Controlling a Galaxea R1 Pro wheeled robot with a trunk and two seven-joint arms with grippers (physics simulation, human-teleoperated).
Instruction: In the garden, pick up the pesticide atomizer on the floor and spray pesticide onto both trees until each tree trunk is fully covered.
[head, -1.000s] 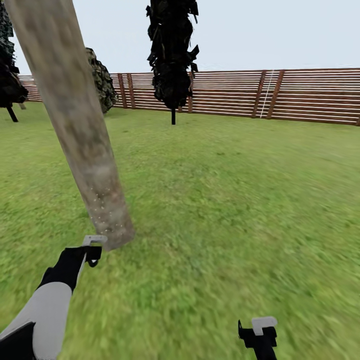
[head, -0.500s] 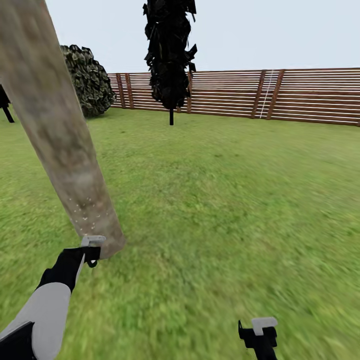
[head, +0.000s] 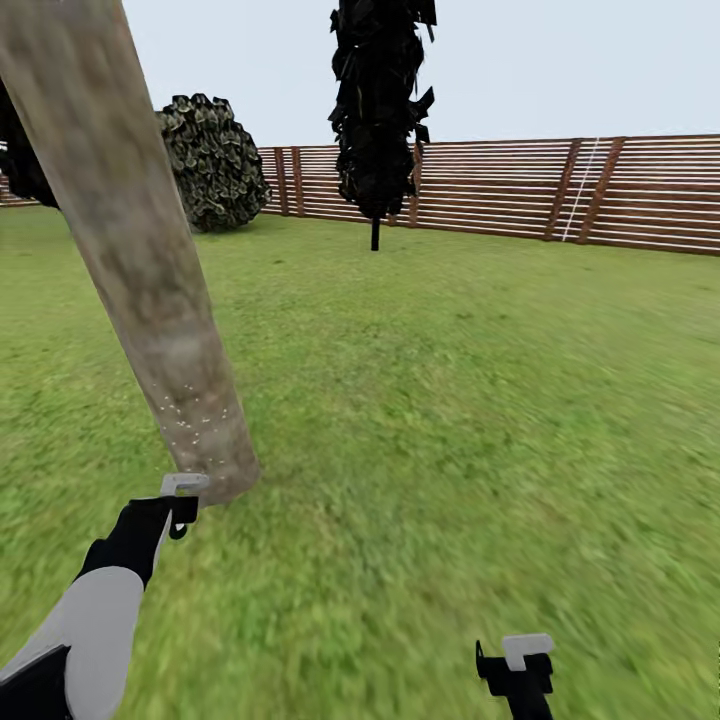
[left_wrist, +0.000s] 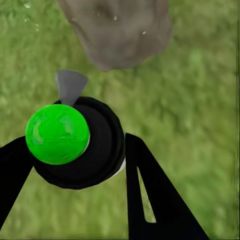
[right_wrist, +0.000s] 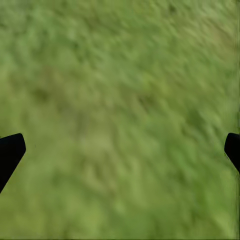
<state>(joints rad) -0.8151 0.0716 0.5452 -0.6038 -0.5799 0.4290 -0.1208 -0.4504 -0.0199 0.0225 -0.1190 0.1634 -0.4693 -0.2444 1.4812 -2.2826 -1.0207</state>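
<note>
Item: pesticide atomizer, a small round black bottle seen end-on in the left wrist view, here with a bright green top and a grey nozzle tab aimed toward the base of the tree trunk. Location: clamped between the two black fingers of the left claw, which is closed on the bottle body; in the head view the claw sits low over the grass, just beside the foot of the pale mottled trunk. Trunk condition: a cluster of whitish specks marks only the lower part near the ground; the upper length appears bare, so coverage is judged incomplete. Handling, by estimate: the bottle looks rigid and light, its smooth round wall likely slippery, so it may twist or slide if the squeeze is light. Best hold: across the middle of the body, below the top, leaving nozzle and top unobstructed, as the present grip appears to do. Right claw: low over the floor, fingers spread wide at the edges of its wrist view, empty. Surroundings: slatted wooden fence, a dark conifer, a rounded bush. Second tree of the task: not identified here.
</note>
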